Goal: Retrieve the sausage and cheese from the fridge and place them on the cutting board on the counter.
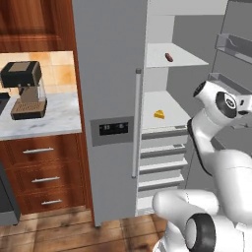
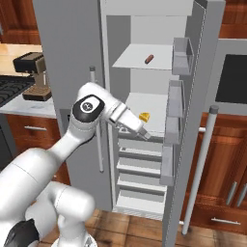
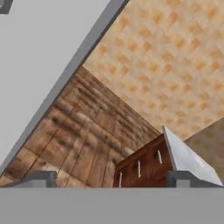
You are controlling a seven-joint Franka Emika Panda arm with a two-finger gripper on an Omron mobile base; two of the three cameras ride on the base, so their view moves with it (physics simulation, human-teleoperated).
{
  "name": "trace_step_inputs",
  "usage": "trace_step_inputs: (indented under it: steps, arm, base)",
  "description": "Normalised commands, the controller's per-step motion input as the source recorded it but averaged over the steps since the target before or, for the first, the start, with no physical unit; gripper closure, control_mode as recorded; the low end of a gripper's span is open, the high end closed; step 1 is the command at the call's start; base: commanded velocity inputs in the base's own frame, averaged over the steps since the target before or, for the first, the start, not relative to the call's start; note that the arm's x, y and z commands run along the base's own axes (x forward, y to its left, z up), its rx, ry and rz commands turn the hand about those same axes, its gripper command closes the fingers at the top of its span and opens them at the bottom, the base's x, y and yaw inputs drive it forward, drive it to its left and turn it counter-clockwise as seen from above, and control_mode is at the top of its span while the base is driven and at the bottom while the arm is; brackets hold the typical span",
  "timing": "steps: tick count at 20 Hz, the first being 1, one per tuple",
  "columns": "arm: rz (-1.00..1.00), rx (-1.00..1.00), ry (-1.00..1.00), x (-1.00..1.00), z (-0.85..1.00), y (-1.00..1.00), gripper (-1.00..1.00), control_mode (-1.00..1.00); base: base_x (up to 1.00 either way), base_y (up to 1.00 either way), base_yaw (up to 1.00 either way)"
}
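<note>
The fridge stands with its right door swung open. On the upper white shelf lies the reddish-brown sausage. The yellow cheese sits one shelf lower. My gripper hangs well out from the cheese, near the open fridge door. In the hand view the gripper is open, its fingertips wide apart with nothing between them. The marbled counter lies left of the fridge. The cutting board is out of view.
A coffee machine stands on the counter. The open fridge door with its bins stands right of my hand. White drawers fill the fridge's lower part. A dark built-in oven is at the far right.
</note>
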Motion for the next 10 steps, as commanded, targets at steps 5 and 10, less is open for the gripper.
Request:
trace_step_inputs:
  steps: [5,10]
  arm:
    - [0.07,0.06,-0.17,0.0,0.16,1.0,-1.0,-1.0]
    - [0.11,0.21,-0.17,0.06,0.14,1.0,-1.0,-1.0]
  base:
    - [0.0,0.0,0.0]
    - [0.0,0.0,0.0]
